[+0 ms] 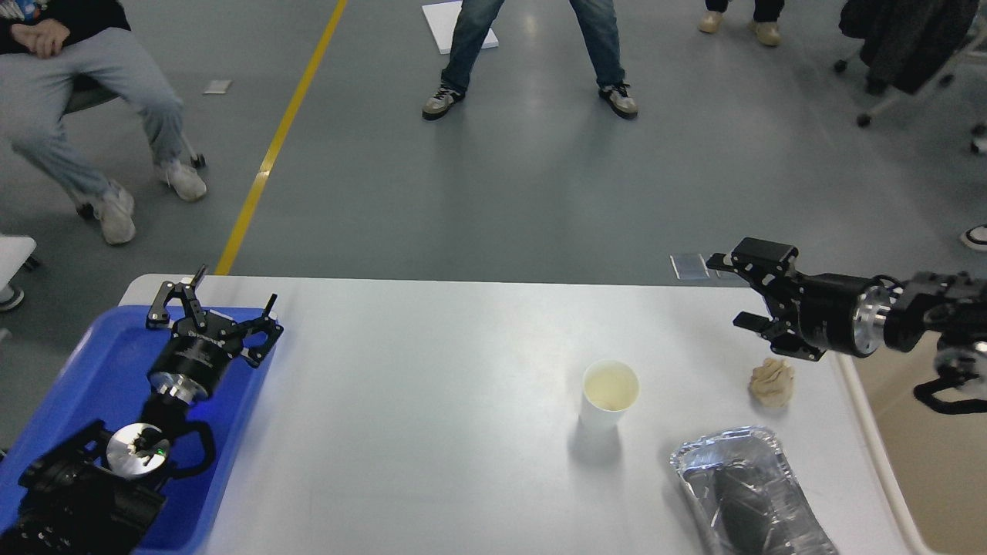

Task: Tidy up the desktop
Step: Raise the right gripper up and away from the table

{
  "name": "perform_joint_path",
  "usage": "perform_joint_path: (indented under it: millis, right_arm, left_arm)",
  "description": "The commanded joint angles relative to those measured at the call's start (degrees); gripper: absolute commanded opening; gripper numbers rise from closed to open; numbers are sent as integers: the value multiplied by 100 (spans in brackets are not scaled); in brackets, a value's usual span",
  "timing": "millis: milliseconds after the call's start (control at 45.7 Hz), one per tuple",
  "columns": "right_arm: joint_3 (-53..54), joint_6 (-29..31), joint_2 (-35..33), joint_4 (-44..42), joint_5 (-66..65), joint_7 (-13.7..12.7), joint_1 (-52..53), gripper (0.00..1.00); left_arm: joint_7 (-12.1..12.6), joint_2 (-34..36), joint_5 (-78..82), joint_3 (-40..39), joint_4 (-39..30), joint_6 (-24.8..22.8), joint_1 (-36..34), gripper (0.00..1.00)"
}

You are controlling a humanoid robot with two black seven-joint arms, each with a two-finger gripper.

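A foil tray (752,493) lies at the near right of the white tabletop (432,401), which spans the foreground. Behind it stand a paper cup (609,393) and a crumpled wad (773,381). The left claw (216,304) hovers spread over a blue tray (85,370); the right claw (732,293) hangs released above the wad.

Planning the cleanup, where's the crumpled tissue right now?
On the desktop's right side, just below the right gripper, right of the paper cup.

Left gripper (231,297) (right gripper (732,293) too) spread wide
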Motion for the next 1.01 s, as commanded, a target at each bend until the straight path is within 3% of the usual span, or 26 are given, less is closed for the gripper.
perform_joint_path:
  millis: [0, 153, 394, 460, 591, 635, 985]
  right_arm:
    - [-1961, 1417, 1042, 42, -47, -18, 2013, 100]
    - [-2656, 2481, 2044, 42, -82, -18, 2875, 100]
    - [-2823, 3036, 3283, 51, -521, -61, 3412, 100]
    - [-2824, 2984, 3521, 51, -715, -411, 3561, 100]
    - [-2771, 2641, 3689, 51, -680, -2212, 3597, 100]
    - [-2701, 2623, 3671, 68, -671, -2557, 3632, 100]
    - [-2358, 2676, 2907, 103, -56, -2496, 3852, 100]
  left_arm:
    - [1, 0, 1, 1, 0, 0, 9, 100]
    - [1, 0, 1, 1, 0, 0, 0, 100]
    - [1, 0, 1, -8, 0, 0, 9, 100]
    - [1, 0, 1, 1, 0, 0, 9, 100]
    - [1, 0, 1, -8, 0, 0, 9, 100]
    - [1, 0, 1, -8, 0, 0, 9, 100]
    - [-8, 0, -8, -8, 0, 0, 9, 100]
